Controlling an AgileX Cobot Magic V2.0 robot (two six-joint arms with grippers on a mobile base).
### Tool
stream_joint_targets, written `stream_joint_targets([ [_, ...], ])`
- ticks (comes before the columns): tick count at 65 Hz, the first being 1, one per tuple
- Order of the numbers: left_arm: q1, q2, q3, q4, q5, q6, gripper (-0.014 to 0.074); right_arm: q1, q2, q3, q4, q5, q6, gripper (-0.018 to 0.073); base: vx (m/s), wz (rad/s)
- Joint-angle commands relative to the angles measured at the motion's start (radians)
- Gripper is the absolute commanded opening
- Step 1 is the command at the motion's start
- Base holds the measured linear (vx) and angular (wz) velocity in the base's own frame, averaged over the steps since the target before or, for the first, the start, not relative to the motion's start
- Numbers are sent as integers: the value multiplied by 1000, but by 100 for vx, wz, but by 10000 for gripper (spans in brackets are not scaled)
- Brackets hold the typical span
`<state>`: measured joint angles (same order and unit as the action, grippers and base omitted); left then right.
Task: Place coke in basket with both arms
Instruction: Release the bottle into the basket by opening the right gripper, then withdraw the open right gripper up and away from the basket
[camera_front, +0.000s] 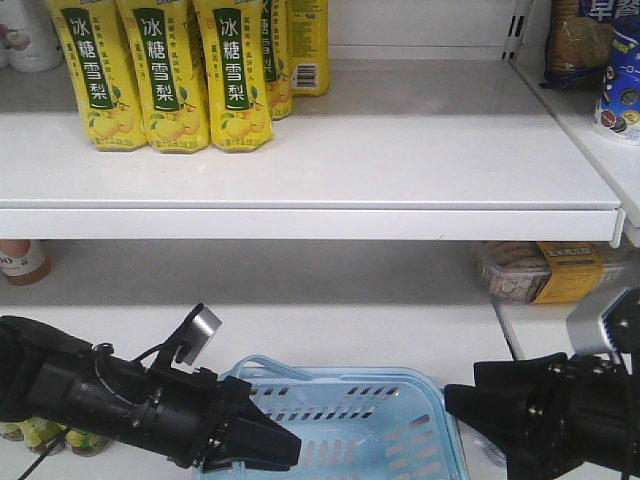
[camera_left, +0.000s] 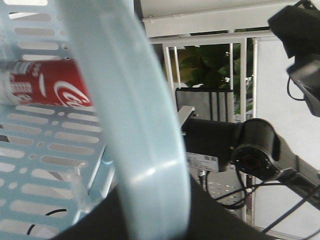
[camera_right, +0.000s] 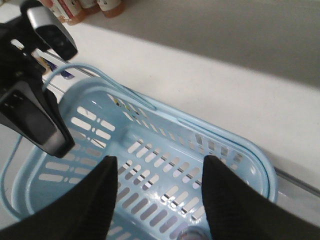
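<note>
White shop shelving surrounds the scene, and through the slotted wall in the left wrist view the coke (camera_left: 55, 90) appears to lie on its side inside the basket (camera_front: 420, 385), so the placing looks done. The right gripper (camera_right: 159, 200) hangs open and empty over the basket. The left gripper (camera_front: 268, 440) sits at the rim, its opening unreadable; only withdrawing seems left.

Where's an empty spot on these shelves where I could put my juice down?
The top shelf is bare from the yellow bottles across to its right end. The lower shelf is free between the small bottle and the wrapped tray. It is crowded around the basket, with the left tool and right tool close.
</note>
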<state>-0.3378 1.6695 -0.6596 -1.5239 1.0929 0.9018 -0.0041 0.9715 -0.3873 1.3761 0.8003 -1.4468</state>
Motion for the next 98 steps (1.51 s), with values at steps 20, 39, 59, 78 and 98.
stream_joint_targets([
  [20,0,-49,-27,-128,145,15,-6,-4,-167,-316,-436,-114,362,382,0,0],
  [39,0,-49,-27,-128,145,15,-6,-5,-181,-421,-910,-267,689,382,0,0],
  [59,0,-49,-27,-128,145,15,-6,-5,-183,-423,-1197,-493,1085,365,0,0],
  [78,0,-49,-27,-128,145,15,-6,-5,-317,-412,-1203,-526,1125,360,0,0],
  [98,0,-49,-27,-128,145,15,-6,-5,-601,-122,-1180,-651,1127,360,0,0],
])
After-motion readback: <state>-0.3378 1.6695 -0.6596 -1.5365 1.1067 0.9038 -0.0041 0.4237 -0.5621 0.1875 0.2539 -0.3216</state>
